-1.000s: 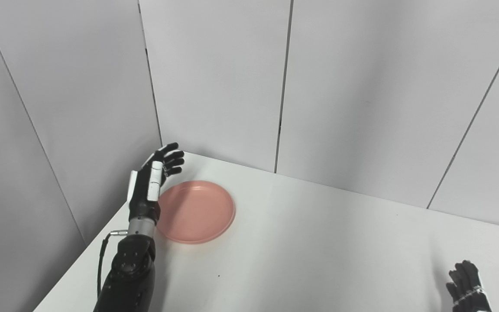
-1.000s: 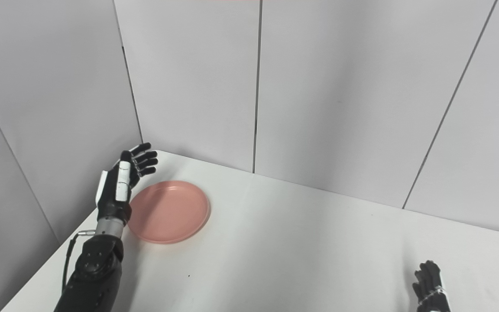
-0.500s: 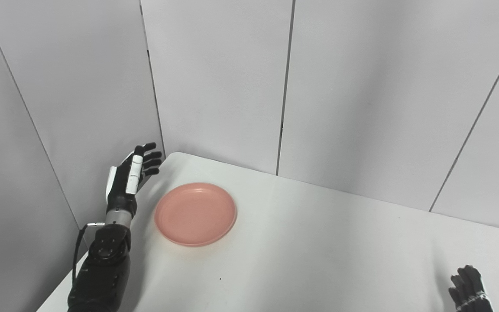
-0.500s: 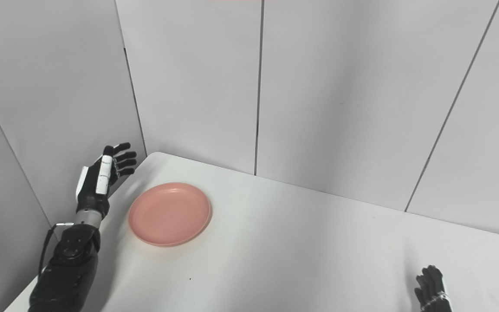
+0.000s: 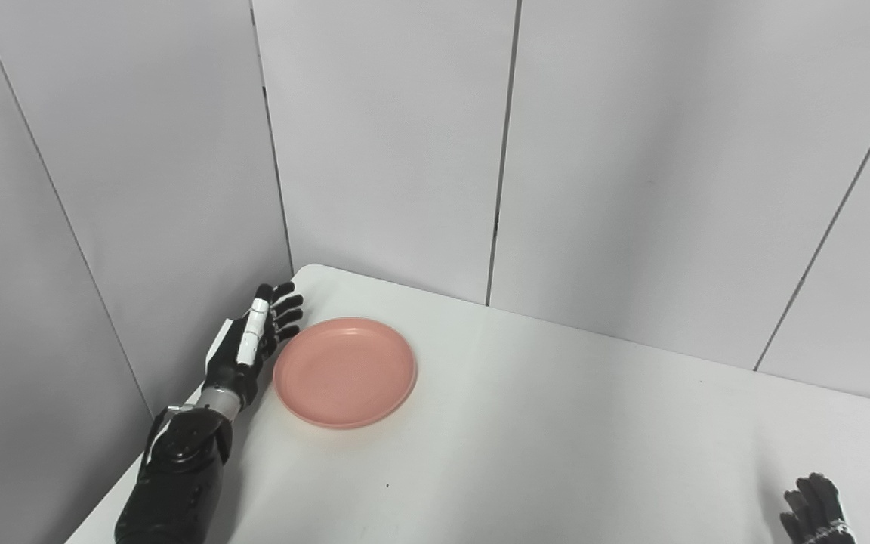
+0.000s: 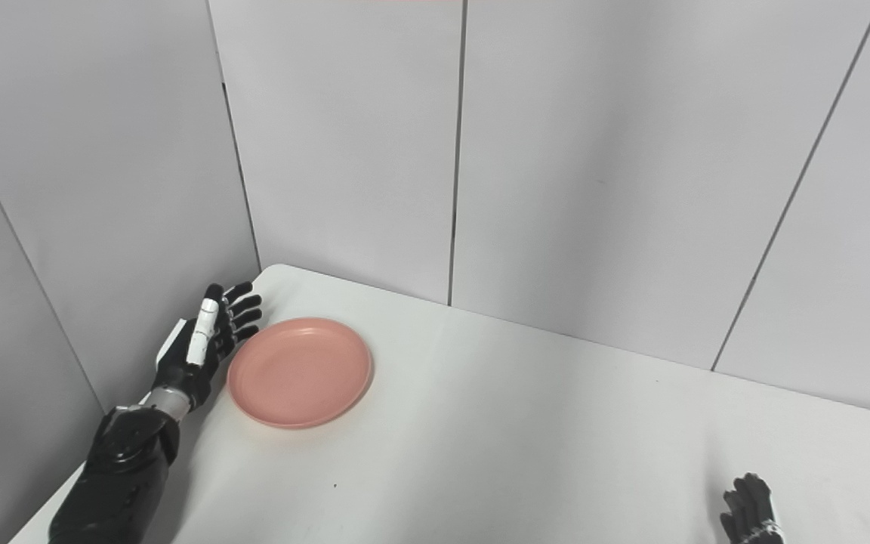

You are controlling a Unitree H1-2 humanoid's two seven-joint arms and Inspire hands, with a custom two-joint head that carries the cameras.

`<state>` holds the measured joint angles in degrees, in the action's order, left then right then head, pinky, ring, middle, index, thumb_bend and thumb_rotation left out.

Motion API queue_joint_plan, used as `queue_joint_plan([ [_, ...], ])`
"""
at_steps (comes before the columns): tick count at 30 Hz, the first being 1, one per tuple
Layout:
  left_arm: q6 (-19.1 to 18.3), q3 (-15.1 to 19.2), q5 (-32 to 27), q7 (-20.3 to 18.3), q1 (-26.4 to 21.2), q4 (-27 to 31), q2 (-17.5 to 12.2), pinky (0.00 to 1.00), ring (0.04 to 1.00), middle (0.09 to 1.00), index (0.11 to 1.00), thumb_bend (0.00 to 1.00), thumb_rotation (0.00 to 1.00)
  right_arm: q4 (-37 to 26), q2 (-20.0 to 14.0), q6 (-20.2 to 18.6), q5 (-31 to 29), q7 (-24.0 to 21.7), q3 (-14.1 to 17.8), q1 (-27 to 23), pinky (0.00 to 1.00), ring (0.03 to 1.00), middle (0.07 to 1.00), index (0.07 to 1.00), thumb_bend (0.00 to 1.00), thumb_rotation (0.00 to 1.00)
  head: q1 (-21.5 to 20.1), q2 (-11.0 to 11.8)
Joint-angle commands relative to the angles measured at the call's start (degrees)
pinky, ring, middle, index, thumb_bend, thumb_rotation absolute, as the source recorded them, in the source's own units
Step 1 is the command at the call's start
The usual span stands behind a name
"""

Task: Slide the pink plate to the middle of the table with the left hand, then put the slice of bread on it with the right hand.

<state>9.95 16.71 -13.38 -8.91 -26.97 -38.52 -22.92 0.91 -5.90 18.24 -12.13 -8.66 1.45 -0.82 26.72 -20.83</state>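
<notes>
Left hand lying low at the far left edge of the table, fingers spread apart and pointing away toward the far corner, gripping nothing. Palm facing right, toward the plate; hand standing just beside the plate's left rim, contact not clear enough to call. Black forearm entering from the bottom left, along the table's left edge.

Pink plate sitting flat on the table in the far left part, near the corner where the grey wall panels are meeting, well left of the table's middle. Nothing lying on the plate.

Wide bare stretch of white tabletop running right from the plate.

Right hand showing only in part at the bottom right edge, near side of the table, well apart from the plate; dark fingers and part of the hand behind them visible, fingers extended.
</notes>
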Motion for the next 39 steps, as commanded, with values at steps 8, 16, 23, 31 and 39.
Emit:
queue_joint_plan([
  [8,2.81,-0.73,-2.19,-1.98,-0.14,-0.67,1.93,0.86,0.87,0.851,0.823,0.9,1.0,-0.72,-0.5,-0.4,-0.19,-0.43,0.31,0.57,1.0,0.974,0.965,0.956,0.82,0.92,-0.3,-0.42],
  [16,1.74,-2.57,-2.71,-2.4,2.22,4.2,4.54,0.84,0.861,0.852,0.831,0.9,1.0,-0.5,-0.34,-0.44,0.08,-0.02,0.52,0.58,1.0,0.967,0.961,0.954,0.81,0.92,-1.16,-1.29],
  [23,2.78,-4.08,-4.07,-3.97,2.8,5.99,7.63,0.85,0.859,0.85,0.825,0.88,1.0,-1.0,-0.3,-0.6,-0.04,-0.16,0.41,0.59,1.0,0.979,0.965,0.953,0.81,0.92,-1.58,-2.1],
  [31,2.26,-4.69,-4.39,-3.22,3.19,7.7,11.41,0.86,0.864,0.856,0.83,0.9,1.0,-2.12,-0.01,-1.38,0.33,0.31,0.43,0.78,1.0,0.994,0.978,0.966,0.82,0.91,-3.04,-3.19],
  [39,0.46,-7.1,-2.39,-2.32,4.64,10.95,13.54,0.86,0.865,0.847,0.819,0.91,1.0,-2.76,0.28,-0.3,2.84,0.35,-0.33,0.26,1.0,1.0,0.998,0.996,0.82,0.98,-7.18,-5.07],
])
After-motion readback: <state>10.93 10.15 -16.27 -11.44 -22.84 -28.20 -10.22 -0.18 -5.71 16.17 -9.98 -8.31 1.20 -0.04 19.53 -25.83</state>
